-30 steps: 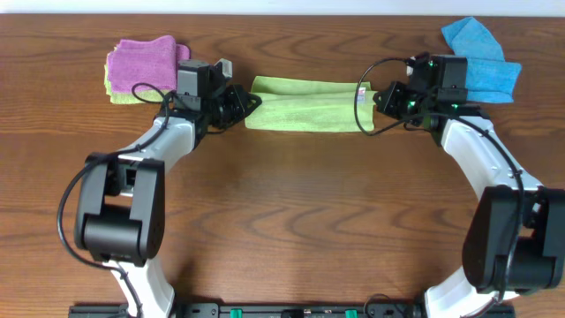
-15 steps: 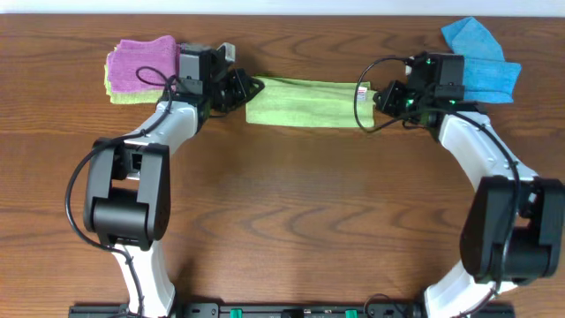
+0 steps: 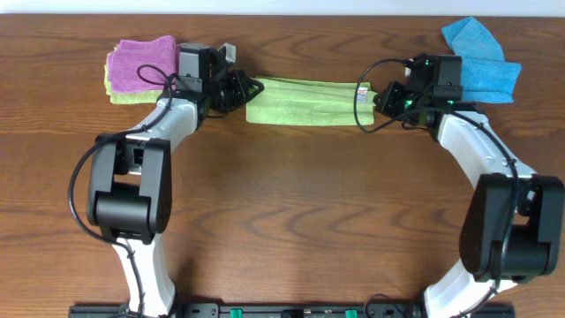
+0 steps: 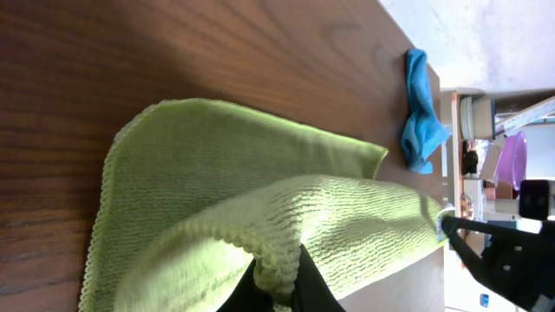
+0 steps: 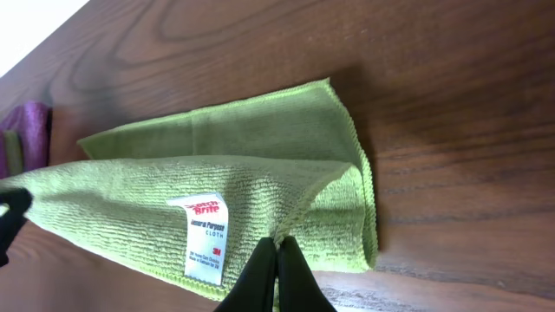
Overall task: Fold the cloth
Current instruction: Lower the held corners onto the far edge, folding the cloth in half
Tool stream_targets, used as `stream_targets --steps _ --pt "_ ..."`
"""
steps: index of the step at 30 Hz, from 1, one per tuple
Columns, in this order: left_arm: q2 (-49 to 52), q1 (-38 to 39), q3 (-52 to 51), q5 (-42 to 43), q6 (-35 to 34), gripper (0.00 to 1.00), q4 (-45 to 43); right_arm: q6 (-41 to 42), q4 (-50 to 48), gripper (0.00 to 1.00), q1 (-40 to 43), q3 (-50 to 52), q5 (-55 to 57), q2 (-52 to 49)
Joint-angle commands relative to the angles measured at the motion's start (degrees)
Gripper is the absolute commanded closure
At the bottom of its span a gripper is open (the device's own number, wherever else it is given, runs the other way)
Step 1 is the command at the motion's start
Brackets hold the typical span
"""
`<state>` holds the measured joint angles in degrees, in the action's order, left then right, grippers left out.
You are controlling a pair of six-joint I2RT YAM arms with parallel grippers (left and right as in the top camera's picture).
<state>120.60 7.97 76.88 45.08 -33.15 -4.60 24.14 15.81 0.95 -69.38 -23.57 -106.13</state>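
Note:
The lime-green cloth (image 3: 305,101) stretches as a long band across the far middle of the table, folded over itself. My left gripper (image 3: 253,87) is shut on its left end, the edge bunched between the black fingers (image 4: 308,290). My right gripper (image 3: 368,97) is shut on the right end beside the white tag (image 5: 206,237), the fingers (image 5: 260,277) pinching the upper layer's edge. In both wrist views the upper layer (image 4: 347,217) hangs raised over the lower layer (image 5: 251,130) lying on the wood.
A purple cloth (image 3: 141,62) lies on another green one at the far left, just behind my left arm. A bright blue cloth (image 3: 481,62) lies at the far right behind my right arm. The brown wooden table (image 3: 300,203) extends toward the near edge.
My left gripper has carried the cloth's held edge a little toward the far side; the right one barely moved. The band now looks flatter and narrower.

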Motion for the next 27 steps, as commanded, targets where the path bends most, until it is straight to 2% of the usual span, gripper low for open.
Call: stream_targets --steps 1,21,27 --pt "1.3 -0.8 2.1 0.1 0.8 0.94 0.1 0.0 0.2 0.99 0.1 -1.1 3.6 -0.2" --pt "5.4 -0.9 8.2 1.2 0.4 0.94 0.1 0.0 -2.0 0.98 0.2 -3.9 6.7 -0.5" --pt "5.4 -1.2 9.2 0.3 0.5 0.94 0.1 0.0 -2.1 0.99 0.2 -5.7 5.3 -3.5"
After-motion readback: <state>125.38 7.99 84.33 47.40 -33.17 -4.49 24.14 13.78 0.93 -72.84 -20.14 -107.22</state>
